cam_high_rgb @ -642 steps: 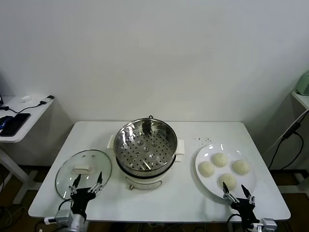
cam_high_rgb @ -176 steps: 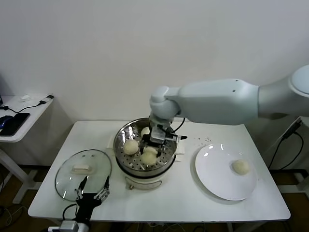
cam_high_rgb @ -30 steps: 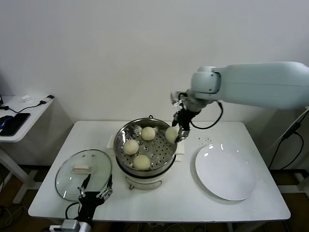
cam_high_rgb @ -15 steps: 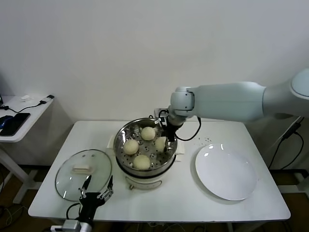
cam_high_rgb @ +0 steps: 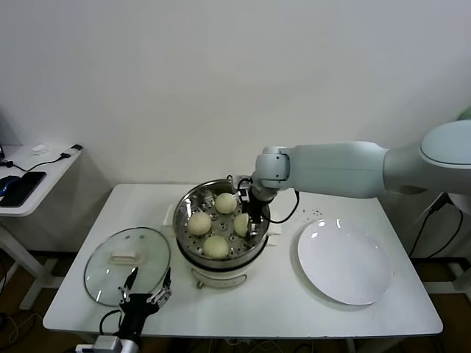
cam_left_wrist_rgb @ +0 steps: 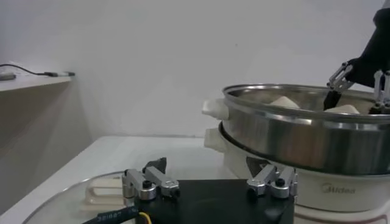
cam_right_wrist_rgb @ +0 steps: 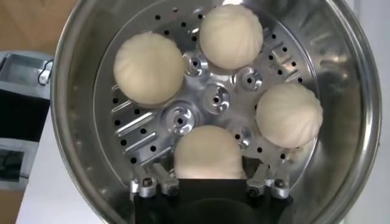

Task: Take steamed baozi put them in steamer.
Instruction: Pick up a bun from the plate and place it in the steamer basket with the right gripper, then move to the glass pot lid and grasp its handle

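A white table [cam_high_rgb: 294, 309] stood against a plain white wall. At its left, the left gripper [cam_high_rgb: 145, 290] hung idle, fingers spread, near the glass lid [cam_high_rgb: 110, 276]. Centrally, the steamer [cam_high_rgb: 199, 257] held all four steamed baozi [cam_right_wrist_rgb: 149, 67]. The right gripper [cam_right_wrist_rgb: 210, 182] straddled one, fingers apart. Rightward lay a white plate [cam_high_rgb: 346, 261].

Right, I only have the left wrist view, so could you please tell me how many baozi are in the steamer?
Observer: Four steamed baozi sit on the perforated tray in the steamer.
Operator: Thank you; is anything on the plate?
Observer: No, the white plate is bare.
Operator: Is the right tool gripping one?
Observer: The right tool straddles one bun, jaws open, apparently not gripping it.
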`<action>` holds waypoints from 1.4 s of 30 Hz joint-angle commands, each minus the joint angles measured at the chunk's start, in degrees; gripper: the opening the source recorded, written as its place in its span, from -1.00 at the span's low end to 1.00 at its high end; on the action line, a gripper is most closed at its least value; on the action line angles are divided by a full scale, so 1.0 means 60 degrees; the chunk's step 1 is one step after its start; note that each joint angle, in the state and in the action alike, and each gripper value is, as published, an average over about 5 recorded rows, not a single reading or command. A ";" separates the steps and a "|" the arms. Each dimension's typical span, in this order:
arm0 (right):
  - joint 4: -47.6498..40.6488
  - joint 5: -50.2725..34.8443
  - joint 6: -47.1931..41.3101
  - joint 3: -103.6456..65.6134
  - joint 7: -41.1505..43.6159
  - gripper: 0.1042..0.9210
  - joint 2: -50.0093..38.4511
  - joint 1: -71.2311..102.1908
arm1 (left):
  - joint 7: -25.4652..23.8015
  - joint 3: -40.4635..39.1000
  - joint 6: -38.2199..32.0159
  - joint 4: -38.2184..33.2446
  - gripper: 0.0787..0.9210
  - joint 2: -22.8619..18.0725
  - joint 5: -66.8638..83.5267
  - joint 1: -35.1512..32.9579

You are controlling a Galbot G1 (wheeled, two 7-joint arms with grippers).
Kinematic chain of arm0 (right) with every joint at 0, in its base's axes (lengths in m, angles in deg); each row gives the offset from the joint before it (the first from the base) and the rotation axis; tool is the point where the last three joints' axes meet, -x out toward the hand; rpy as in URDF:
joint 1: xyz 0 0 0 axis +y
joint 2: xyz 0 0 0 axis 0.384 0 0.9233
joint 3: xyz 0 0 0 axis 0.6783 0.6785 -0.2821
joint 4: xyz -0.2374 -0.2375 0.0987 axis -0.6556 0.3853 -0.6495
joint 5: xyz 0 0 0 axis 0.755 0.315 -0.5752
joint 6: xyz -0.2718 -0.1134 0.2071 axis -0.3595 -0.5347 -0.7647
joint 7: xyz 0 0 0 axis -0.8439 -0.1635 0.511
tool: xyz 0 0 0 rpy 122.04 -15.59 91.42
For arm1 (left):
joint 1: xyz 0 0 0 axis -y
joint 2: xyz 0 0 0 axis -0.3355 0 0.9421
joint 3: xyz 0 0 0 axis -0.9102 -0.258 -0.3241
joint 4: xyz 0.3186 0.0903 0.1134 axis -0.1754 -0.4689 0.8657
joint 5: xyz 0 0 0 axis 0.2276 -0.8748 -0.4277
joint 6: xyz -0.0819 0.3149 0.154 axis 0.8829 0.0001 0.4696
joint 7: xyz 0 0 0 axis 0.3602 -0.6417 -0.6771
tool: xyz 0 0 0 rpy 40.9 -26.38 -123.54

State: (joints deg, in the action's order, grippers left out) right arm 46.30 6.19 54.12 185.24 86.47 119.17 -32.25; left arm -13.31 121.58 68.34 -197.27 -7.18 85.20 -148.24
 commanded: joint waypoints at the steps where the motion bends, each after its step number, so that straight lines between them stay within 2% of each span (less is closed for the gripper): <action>1: 0.0017 -0.0186 0.0471 -0.0189 0.0448 0.73 -0.0117 -0.0211 | 0.0001 0.0006 0.0005 -0.0039 0.77 -0.0003 0.0003 -0.0020; 9: 0.0278 -0.0823 0.0689 -0.0602 0.0647 0.76 -0.1157 -0.1420 | -0.0021 0.0029 0.0071 -0.0153 0.77 0.0000 -0.0008 -0.0054; 13: 0.0394 -0.1294 0.0554 -0.2026 -0.1109 0.76 -0.2200 -0.1059 | -0.0029 0.0045 0.0060 -0.0239 0.77 0.0011 0.0107 -0.0064; 19: 0.0905 -0.0758 0.0548 -0.5126 -0.4310 0.76 -0.3639 0.0896 | -0.0033 0.0121 0.0062 -0.0287 0.77 0.0090 0.0339 0.0038; 25: 0.2120 0.0196 0.0832 -0.8680 -0.6775 0.76 -0.5248 0.4027 | 0.0143 0.0245 0.0086 -0.0322 0.77 0.0235 0.0643 0.0224; 29: 0.2886 0.0992 0.1296 -1.1110 -0.7683 0.76 -0.6255 0.6641 | 0.0138 0.0335 -0.0079 -0.0248 0.77 0.0429 0.0708 0.0336; 35: 0.3503 0.2013 0.2274 -1.4526 -0.7677 0.76 -0.7075 1.0879 | 0.0146 0.0448 -0.0392 -0.0004 0.77 0.0509 0.0610 0.0514; 42: 0.3998 0.2626 0.3108 -1.9400 -0.7256 0.76 -0.5752 1.6296 | 0.0216 0.0470 -0.0377 0.0090 0.77 0.0498 0.0590 0.0636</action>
State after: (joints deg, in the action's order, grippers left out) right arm 64.09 14.48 65.52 111.95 47.78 84.85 19.05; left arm -12.41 124.19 66.88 -197.27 -4.59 88.50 -145.03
